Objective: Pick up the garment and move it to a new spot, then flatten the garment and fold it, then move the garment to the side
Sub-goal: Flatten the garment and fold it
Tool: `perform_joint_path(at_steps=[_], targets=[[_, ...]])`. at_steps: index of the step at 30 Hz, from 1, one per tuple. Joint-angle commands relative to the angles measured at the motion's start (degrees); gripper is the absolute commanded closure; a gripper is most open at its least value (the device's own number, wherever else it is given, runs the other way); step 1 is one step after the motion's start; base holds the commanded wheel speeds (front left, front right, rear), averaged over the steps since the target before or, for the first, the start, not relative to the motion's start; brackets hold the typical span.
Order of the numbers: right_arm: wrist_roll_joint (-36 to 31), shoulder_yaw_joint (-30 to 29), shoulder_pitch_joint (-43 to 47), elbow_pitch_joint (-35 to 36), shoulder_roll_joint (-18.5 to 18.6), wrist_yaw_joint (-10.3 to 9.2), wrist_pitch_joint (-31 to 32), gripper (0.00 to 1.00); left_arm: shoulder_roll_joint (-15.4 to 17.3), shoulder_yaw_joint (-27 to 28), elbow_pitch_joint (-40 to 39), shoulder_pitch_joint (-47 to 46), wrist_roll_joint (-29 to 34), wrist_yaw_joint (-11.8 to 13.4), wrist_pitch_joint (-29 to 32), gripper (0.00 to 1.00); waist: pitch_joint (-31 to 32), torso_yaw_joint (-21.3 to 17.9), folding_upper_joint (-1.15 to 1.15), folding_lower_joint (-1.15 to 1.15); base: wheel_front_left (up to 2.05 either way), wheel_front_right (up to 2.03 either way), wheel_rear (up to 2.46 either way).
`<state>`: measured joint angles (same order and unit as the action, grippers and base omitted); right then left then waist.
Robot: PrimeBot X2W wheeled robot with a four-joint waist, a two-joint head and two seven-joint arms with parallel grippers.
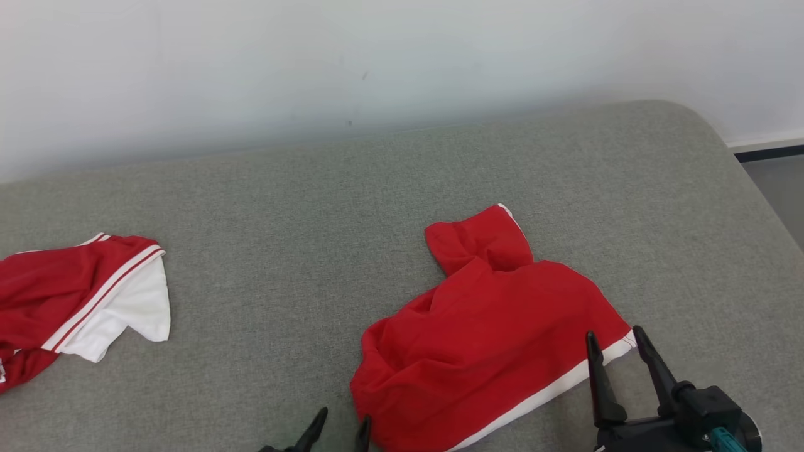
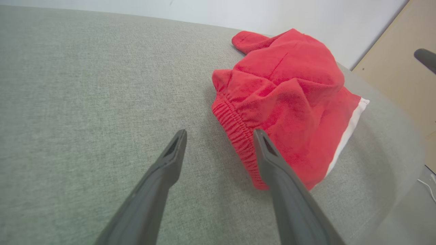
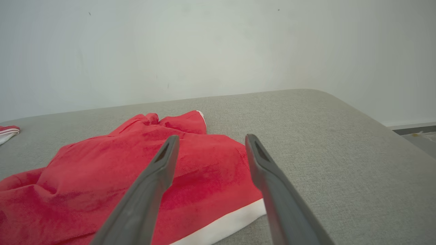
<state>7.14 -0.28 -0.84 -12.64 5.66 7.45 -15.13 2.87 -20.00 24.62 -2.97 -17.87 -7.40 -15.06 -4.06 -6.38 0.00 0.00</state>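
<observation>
- Left fingers (image 1: 362, 432): spread wide, empty. The red garment (image 1: 496, 326) lies crumpled on the gray pad (image 1: 301, 207), with its waistband just beside them.
- Right fingers (image 1: 594, 355): spread wide, empty, on either side of the garment's white hem corner.
- A second garment (image 1: 81, 295) lies well apart, beyond the left fingers.

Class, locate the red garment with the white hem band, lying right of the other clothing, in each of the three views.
Head view: red garment lower centre-right.
Left wrist view: red garment upper right.
Right wrist view: red garment lower left.
Shared landmark: its white band along one edge.
</observation>
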Motion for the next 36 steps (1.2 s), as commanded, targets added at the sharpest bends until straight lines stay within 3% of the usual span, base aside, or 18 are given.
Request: perform_joint_path(at_steps=[1,11,12,14,15,20,28,36], targets=[[0.5,0.6,0.8,0.1,-0.4,0.08,0.0,0.00,0.1,-1.4,1.0,-0.8,-1.7,0.0,-0.2,0.00,-0.3,-0.7,0.00,0.00,0.00,0.00,0.00],[0.9,1.2,0.8,-0.4,-0.6,0.08,0.0,0.00,0.0,-5.9,4.1,-2.1,-6.3,0.0,-0.2,0.00,-0.4,-1.8,0.00,0.00,0.00,0.00,0.00],[0.9,1.2,0.8,-0.4,-0.5,0.08,0.0,0.00,0.0,-6.6,4.4,-2.2,-6.8,0.0,-0.2,0.11,-0.4,-1.8,0.00,0.00,0.00,0.00,0.00],[0.9,1.1,0.9,-0.4,-0.4,0.08,0.0,0.00,0.1,-7.1,4.8,-2.9,-8.1,0.0,-0.2,0.86,-0.4,-1.8,0.00,0.00,0.00,0.00,0.00],[0.9,1.1,1.0,-0.4,-0.3,0.08,0.0,0.00,0.1,-7.1,4.4,-3.2,-9.6,0.0,-0.2,1.00,-0.3,-1.7,0.00,0.00,0.00,0.00,0.00],[0.7,0.5,1.6,-0.1,-0.3,0.08,0.0,0.00,0.4,-3.5,1.7,-4.0,-9.4,0.0,-0.2,1.00,-0.1,-1.0,0.00,0.00,0.00,0.00,0.00],[0.3,0.6,1.6,-0.4,-0.8,0.08,0.0,0.00,3.7,4.7,-3.5,-5.2,-3.3,0.0,-0.2,1.00,0.2,0.3,0.00,0.00,0.00,0.00,0.00],[0.8,0.7,0.5,-1.6,-0.4,0.08,0.0,0.00,4.3,3.9,-2.3,-0.4,-2.1,0.0,-0.2,1.00,0.3,0.2,0.00,0.00,0.00,0.00,0.00]])
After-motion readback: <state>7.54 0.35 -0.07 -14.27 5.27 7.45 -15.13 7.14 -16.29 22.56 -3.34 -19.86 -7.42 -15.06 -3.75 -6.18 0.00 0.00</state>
